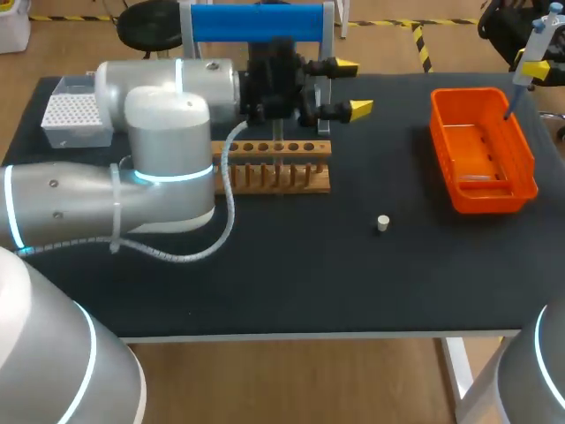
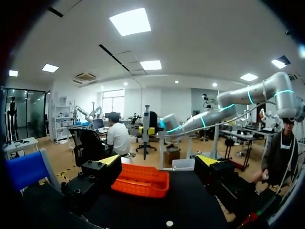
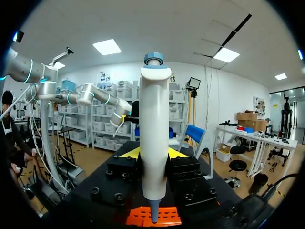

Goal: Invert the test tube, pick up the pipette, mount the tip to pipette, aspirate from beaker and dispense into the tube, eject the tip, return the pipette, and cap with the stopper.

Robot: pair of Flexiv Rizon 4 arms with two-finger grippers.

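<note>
White pipette point(image 3: 153, 138) in right end effector point(image 3: 152, 153)

White pipette point(image 3: 153, 138), blue cap, upright above orange bin point(image 1: 481, 150); small pale stopper point(image 1: 382, 223) on black table point(image 1: 353, 283).

Bright, even overhead light: pale sheen on the orange tray point(image 1: 490, 199) floor, faint soft shadows on the black table point(image 1: 353, 283) beside it, broad highlights on the silver shell of the left arm point(image 1: 168, 132).

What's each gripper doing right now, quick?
Left gripper: open, holding nothing.
Right gripper: closed on the pipette.
</note>
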